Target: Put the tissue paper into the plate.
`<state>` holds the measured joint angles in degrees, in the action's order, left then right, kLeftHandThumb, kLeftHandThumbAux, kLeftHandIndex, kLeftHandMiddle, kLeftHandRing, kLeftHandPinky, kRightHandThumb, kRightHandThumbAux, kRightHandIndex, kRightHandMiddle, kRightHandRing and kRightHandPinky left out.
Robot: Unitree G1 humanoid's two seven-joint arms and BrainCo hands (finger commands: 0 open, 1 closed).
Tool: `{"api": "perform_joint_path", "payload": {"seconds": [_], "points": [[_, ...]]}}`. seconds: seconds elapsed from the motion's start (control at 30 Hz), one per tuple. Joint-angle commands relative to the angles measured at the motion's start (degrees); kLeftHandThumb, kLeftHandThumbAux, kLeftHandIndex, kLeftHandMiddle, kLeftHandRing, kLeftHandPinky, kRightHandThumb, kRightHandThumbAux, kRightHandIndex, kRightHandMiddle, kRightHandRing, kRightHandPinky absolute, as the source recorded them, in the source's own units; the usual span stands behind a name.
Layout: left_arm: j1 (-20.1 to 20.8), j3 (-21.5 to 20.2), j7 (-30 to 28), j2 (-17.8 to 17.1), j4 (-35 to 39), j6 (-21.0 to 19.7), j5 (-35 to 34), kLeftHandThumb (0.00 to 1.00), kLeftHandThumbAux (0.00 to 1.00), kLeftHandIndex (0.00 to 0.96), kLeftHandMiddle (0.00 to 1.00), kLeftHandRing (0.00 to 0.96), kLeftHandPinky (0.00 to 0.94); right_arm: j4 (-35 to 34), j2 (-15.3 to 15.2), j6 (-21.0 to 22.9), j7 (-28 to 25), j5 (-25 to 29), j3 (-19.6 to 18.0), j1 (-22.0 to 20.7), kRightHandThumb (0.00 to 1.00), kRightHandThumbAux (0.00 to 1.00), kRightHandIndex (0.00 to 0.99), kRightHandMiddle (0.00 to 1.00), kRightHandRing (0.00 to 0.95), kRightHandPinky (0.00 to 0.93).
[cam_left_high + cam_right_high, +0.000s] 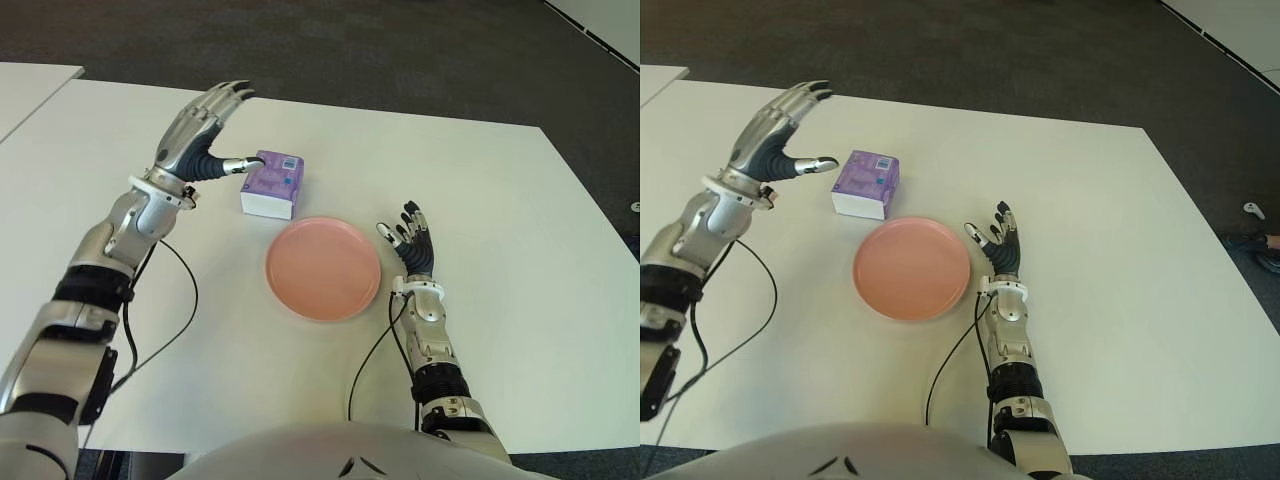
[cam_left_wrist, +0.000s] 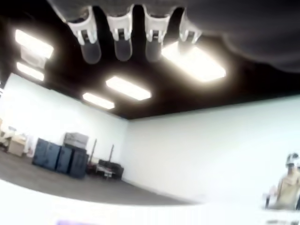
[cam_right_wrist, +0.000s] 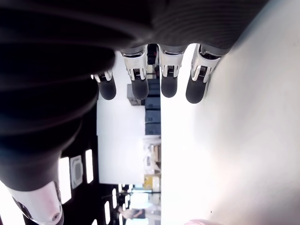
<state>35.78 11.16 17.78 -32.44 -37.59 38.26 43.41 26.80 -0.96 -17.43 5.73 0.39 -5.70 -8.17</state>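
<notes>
On the white table [image 1: 500, 200], seen from the left eye view, a purple tissue paper pack [image 1: 272, 184] lies a little above and left of centre, just beyond the upper left rim of the pink plate [image 1: 322, 268], which sits empty in the middle of the frame. The left hand [image 1: 200, 135] is raised in the upper left, fingers spread wide and holding nothing; its thumb reaches toward the left side of the pack, and whether it touches I cannot tell. The right hand [image 1: 412, 242] shows just right of the plate, fingers loosely extended and empty. Black cables [image 1: 165, 330] trail from both forearms across the table toward the lower edge.

From the right eye view the same layout shifts left: the pack sits at upper left of centre, and here a small gap shows between the left thumb tip and the pack. Dark carpet [image 1: 1040, 50] fills the top of the frame.

Through the left wrist view, four fingertips [image 2: 123, 47] hang straight along the top edge, open and empty, with ceiling lights and a white wall behind them.

Through the right wrist view, four fingertips [image 3: 168, 84] stretch out over the bright table surface, empty as well.
</notes>
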Motion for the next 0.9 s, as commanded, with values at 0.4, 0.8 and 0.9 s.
{"api": "perform_joint_path", "payload": {"seconds": [0.4, 0.8, 0.9], "points": [[16.12, 23.75, 13.0, -2.54, -19.19, 2.69, 21.15, 0.351, 0.11, 0.0, 0.0, 0.0, 0.0, 3.38, 0.57, 1.64, -0.86, 0.89, -0.34, 1.41, 0.157, 0.756, 0.049, 0.069, 0.06, 0.098], [21.36, 34.25, 16.64, -3.48, -21.5, 7.35, 27.46, 0.348, 0.139, 0.0, 0.0, 0.0, 0.0, 4.61, 0.31, 1.36, -0.17, 0.26, -0.14, 0.56, 0.133, 0.743, 0.042, 0.065, 0.059, 0.099], [22.62, 36.47, 16.71, -3.26, -21.81, 7.07, 28.95, 0.358, 0.155, 0.0, 0.0, 0.0, 0.0, 5.25, 0.3, 1.34, -0.24, 0.32, -0.17, 0.14, 0.134, 0.738, 0.04, 0.063, 0.057, 0.097]]}}
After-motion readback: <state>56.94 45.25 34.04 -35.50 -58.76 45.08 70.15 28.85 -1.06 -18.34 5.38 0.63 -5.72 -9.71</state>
